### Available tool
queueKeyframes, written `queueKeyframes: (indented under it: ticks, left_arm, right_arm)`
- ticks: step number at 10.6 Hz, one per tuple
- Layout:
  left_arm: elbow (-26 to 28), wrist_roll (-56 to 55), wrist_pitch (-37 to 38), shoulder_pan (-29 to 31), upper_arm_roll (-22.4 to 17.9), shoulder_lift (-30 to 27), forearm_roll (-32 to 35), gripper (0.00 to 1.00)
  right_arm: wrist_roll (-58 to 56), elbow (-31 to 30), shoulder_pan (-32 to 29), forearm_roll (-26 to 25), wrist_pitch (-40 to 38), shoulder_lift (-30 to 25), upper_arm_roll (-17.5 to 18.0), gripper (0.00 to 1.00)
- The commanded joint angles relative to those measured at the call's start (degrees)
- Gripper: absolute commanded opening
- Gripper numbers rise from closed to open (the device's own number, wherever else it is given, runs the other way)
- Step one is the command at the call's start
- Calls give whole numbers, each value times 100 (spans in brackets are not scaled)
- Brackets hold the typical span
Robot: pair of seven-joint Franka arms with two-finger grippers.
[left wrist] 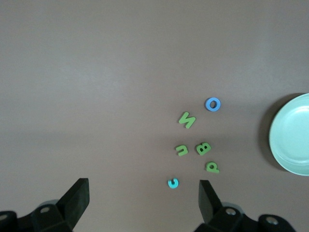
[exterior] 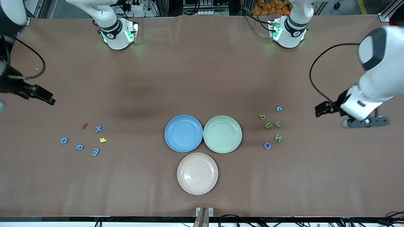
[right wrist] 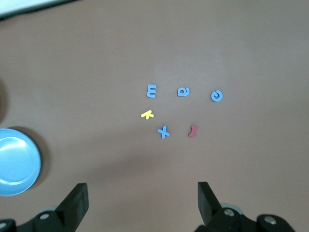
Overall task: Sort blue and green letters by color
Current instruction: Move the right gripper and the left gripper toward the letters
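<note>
The left gripper (left wrist: 142,203) and right gripper (right wrist: 141,203) hang wide open, empty, over the table's ends. Small chunky green letters (exterior: 268,125) and blue letters (exterior: 80,147) lie flat

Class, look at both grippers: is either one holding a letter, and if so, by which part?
Nothing is held. The left gripper hangs open over the table by the green letters; the right gripper hangs open near the blue letters.

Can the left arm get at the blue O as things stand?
Probably yes: the left gripper hangs open near that cluster, and the blue O lies flat with nothing over it.
</note>
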State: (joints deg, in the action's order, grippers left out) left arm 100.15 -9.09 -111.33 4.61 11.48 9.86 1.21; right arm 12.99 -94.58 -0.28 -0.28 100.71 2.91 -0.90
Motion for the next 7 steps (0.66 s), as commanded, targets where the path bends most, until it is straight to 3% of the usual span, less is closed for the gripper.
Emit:
queueKeyframes:
  ticks: [1,4,7]
  left_arm:
    - [487,-101,-748,-30,39,515,20,100]
    - [1250,-321,-1713,-126,39,701,11,100]
    - [1701,-768,-2506,-293,39,947,11,86]
  right_arm:
    - [-724,-1392,-252,10,1465,42,107,100]
    - [-1692,-2184,-464,10,2441,445,107,100]
    - [-2194,-2872,-508,-16,3786,972,107,100]
